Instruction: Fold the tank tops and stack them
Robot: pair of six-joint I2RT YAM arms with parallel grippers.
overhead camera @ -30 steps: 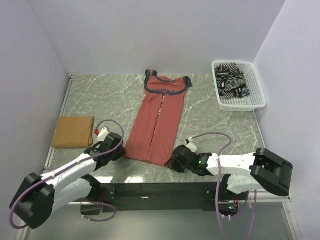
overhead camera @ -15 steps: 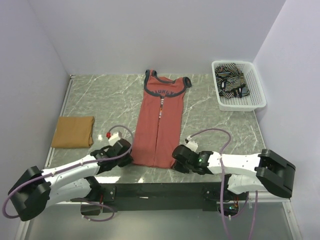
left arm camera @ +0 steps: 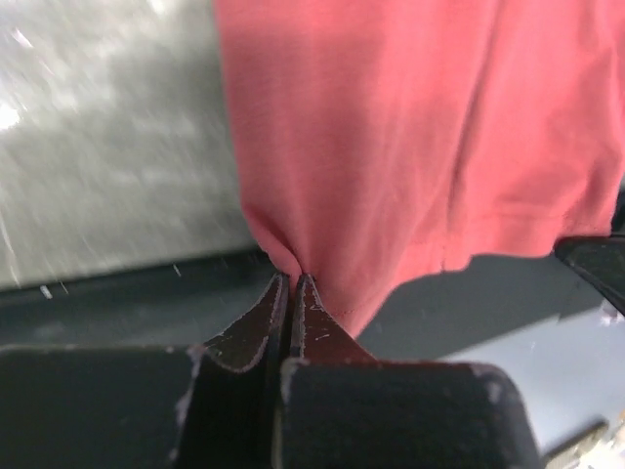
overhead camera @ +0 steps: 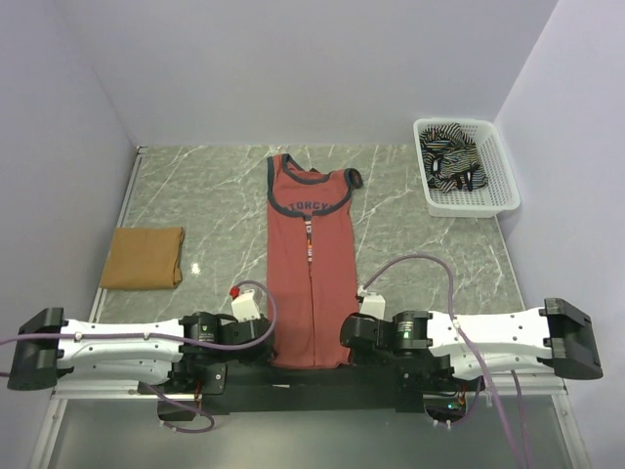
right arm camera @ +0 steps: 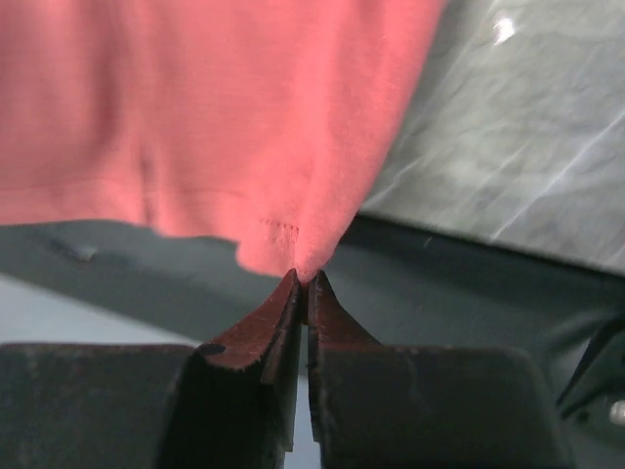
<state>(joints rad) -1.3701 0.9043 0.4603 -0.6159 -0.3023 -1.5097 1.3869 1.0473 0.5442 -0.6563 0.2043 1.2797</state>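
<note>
As the left hand (left arm camera: pixel 291 279) and right hand (right arm camera: pixel 303 277) pinch its hem corners, the red tank top (overhead camera: pixel 311 264) stretches away, neckline farthest.

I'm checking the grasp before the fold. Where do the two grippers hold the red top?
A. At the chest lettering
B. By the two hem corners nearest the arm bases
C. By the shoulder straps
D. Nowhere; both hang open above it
B: in the wrist views the left gripper and the right gripper each have their jaws shut on a hem corner of the red top, at the end near the arm bases.
</note>
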